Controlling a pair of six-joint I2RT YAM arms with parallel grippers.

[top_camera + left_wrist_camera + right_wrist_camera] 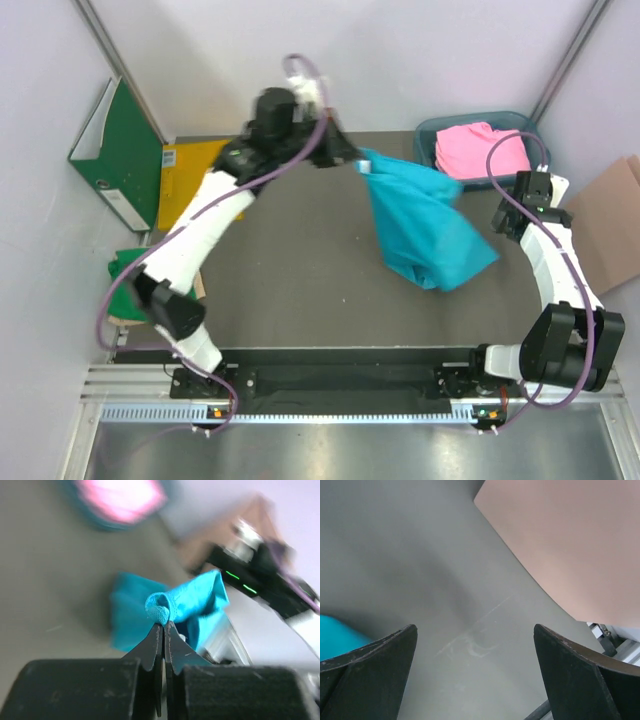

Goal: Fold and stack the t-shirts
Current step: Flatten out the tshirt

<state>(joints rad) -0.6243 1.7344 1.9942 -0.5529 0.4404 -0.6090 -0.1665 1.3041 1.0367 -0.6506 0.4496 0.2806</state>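
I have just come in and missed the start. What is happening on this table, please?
The left gripper is shut on a corner of the turquoise t-shirt and holds it up over the table. The right gripper is open and empty at the right side. A pink t-shirt lies in the blue bin at the far corner; a green t-shirt lies at the left edge.
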